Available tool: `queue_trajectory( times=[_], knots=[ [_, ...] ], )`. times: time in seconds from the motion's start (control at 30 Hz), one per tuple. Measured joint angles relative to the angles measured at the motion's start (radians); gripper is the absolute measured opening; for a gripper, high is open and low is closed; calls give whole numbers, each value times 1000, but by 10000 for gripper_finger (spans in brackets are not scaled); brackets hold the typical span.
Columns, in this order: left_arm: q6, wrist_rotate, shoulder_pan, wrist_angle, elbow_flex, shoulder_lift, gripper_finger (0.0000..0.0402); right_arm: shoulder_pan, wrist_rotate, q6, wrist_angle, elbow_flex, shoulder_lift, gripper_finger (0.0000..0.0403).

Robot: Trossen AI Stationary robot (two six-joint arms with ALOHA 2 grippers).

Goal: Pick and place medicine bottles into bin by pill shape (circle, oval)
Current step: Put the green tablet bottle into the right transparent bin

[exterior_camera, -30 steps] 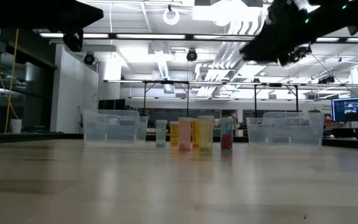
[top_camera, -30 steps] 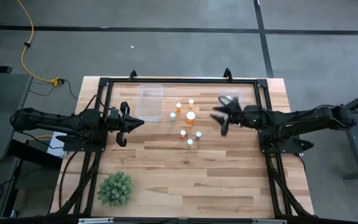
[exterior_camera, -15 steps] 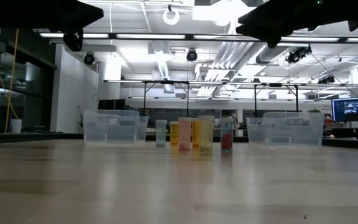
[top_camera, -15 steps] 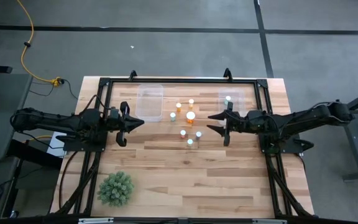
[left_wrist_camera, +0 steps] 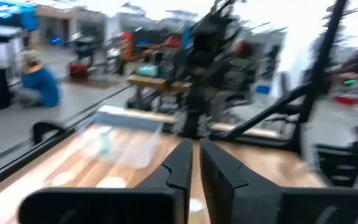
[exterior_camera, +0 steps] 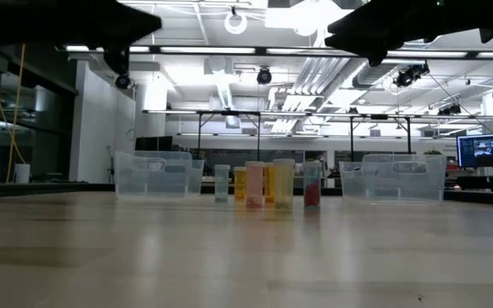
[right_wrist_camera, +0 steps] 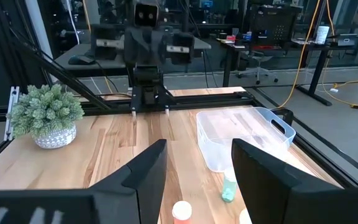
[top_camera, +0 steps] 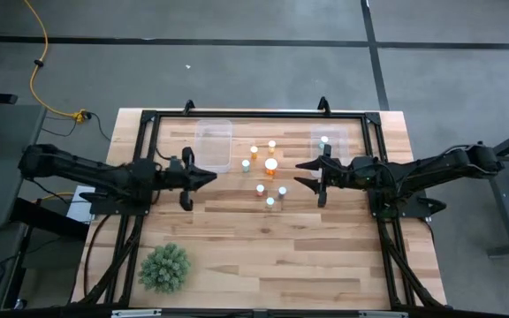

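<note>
Two dark robot arms hang above a wooden desk (top_camera: 263,247) with a cluster of small medicine bottles (top_camera: 270,165) standing between them near the desk's middle. Seen from above, the bottles show white caps in a loose group, with one larger orange bottle (top_camera: 271,168) at its centre; from desk level they line up as pale greenish, orange and reddish cylinders, all upright. One further bottle (top_camera: 324,139) already sits inside the clear bin (top_camera: 317,148) on the right side, while a second clear bin (top_camera: 213,144) on the left holds nothing visible.

The left gripper (top_camera: 208,178) points toward the cluster from the left, just off the left bin's near corner. In its wrist view its fingers (left_wrist_camera: 182,165) are nearly clenched, only a thin slit between them, and they grasp nothing.

The right gripper (top_camera: 312,174) faces the cluster from the other side, raised above the desk. Its fingers (right_wrist_camera: 148,168) are released, spread well apart and empty, with an orange bottle's cap showing between them farther off.

A green spiky plant (top_camera: 164,267) stands in a pot near the front left corner of the desk, well apart from the bottles.
</note>
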Motion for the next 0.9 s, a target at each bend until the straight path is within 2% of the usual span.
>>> queue_trajectory(
  times=[0.17, 0.33, 0.43, 0.53, 0.6, 0.73, 0.9],
  knots=[
    [-16, -78, 13, -3, 62, 183, 84, 0, 0, 0, 0, 0, 0, 174],
    [-38, -83, 66, -280, 252, 352, 158, 0, 1, 1, 0, 0, 0, 174],
    [-45, -82, 120, -480, 394, 454, 189, 0, 1, 9, -1, 0, 0, 174],
    [-52, -20, 180, -664, 518, 559, 204, 0, 1, 23, 0, 0, 0, 174],
    [-44, 31, 209, -722, 576, 625, 206, 0, 1, 24, 0, 0, 0, 174],
    [25, 72, 240, -729, 639, 725, 205, 0, 1, 22, -1, 0, 0, 174],
    [60, 75, 253, -719, 670, 774, 205, 0, 1, 19, -3, 0, 0, 174]
  ],
)
